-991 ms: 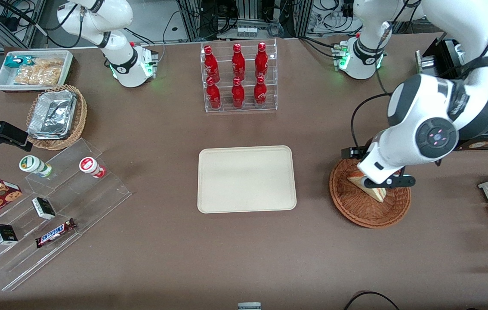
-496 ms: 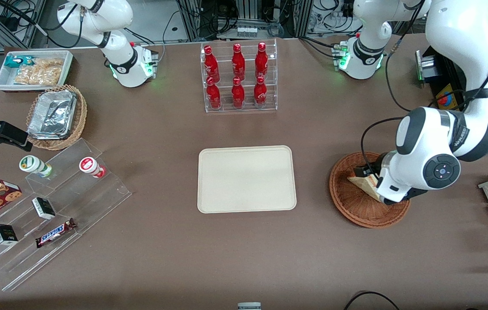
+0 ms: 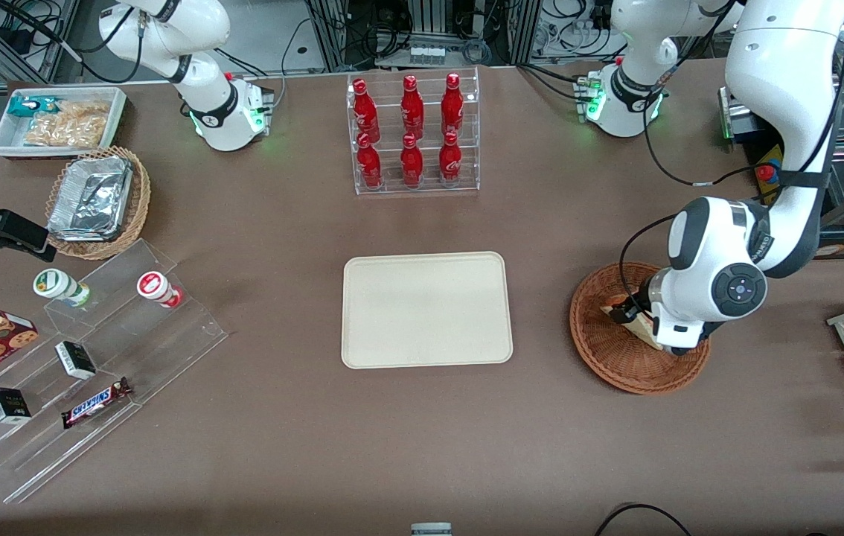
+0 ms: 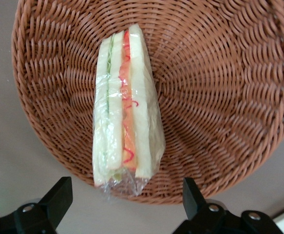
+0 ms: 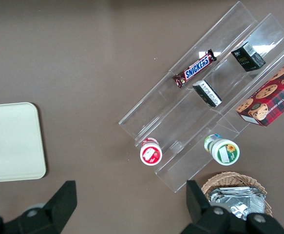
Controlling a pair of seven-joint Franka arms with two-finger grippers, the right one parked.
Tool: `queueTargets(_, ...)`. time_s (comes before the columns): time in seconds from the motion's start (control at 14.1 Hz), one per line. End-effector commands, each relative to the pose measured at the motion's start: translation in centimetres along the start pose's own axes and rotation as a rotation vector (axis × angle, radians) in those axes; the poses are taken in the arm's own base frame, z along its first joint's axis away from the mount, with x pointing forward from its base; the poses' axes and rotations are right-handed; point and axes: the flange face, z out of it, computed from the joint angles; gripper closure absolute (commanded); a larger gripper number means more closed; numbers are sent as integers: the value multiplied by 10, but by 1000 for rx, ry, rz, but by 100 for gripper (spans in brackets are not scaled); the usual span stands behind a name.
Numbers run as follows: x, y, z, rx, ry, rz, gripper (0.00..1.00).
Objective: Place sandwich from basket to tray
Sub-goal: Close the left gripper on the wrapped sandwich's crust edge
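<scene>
Open tool (image 4: pixel 124 207) above sandwich (image 4: pixel 124 109) lengthwise in basket (image 4: pixel 219 97)

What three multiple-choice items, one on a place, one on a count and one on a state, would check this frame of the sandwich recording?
1. Where is the sandwich?
A. In the basket
B. On the tray
C. On the bare table

2. How many red bottles stand in the clear rack?
A. Four
B. Six
C. Eight

3. What is the state of the gripper?
A. Shut on the sandwich
B. Open over the sandwich, with a finger on each side
C. Open above the tray

Answers: 1 A, the wrist view shows the wrapped wedge lying on the wicker weave. 2 B, the front view shows two rows of three. 3 B, the wrist view shows both fingers spread wide, clear of the wrapper, over the basket.
</scene>
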Motion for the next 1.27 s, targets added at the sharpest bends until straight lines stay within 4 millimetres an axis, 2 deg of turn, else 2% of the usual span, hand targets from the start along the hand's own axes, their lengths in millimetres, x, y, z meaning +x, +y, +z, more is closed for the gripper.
queueTargets(0.0, 11, -17, 9, -28, 14, -73, 0)
queueTargets(0.21, 23, -27, 18, -39, 12, -100, 0)
queueTargets(0.42, 21, -28, 34, -58, 23, -108, 0)
queueTargets(0.64, 22, -25, 49, -74, 30, -164, 8)
queueTargets(0.71, 21, -22, 49, -76, 31, -171, 16)
queueTargets(0.78, 21, -22, 48, -79, 33, -176, 31)
queueTargets(0.85, 22, -22, 48, -77, 33, -175, 50)
queueTargets(0.92, 23, -22, 49, -74, 29, -175, 72)
queueTargets(0.99, 23, -21, 48, -74, 29, -175, 86)
queueTargets(1.2, 25, -14, 33, -91, 54, -147, 91)
